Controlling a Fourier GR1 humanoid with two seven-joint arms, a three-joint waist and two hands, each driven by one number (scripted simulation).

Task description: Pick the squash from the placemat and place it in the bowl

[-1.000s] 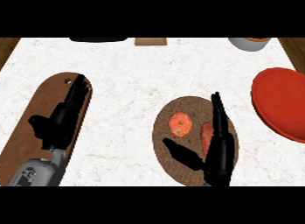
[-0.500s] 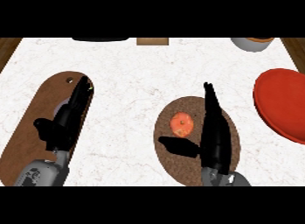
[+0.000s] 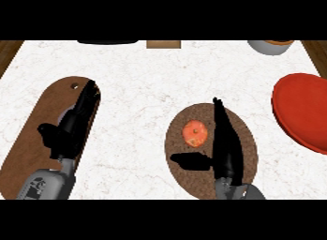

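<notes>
The small orange squash point(image 3: 194, 133) lies on the round brown woven placemat point(image 3: 245, 136), just to the left of the right hand point(image 3: 225, 140). That hand's fingers point(image 3: 218, 112) stretch straight out along the squash's right side, holding nothing, with the thumb point(image 3: 188, 161) jutting left on the near side of the squash. The squash looks roughly round, with no clear long axis. Whether the fingers touch it cannot be told. The right hand is plainly the nearer one; the left hand point(image 3: 69, 131) rests open and empty over the long brown wooden board point(image 3: 27, 154), well apart. The wide red bowl point(image 3: 309, 112) sits on the white marble desk point(image 3: 152, 79), off to the right of the fingers, so the carry probably goes rightward.
</notes>
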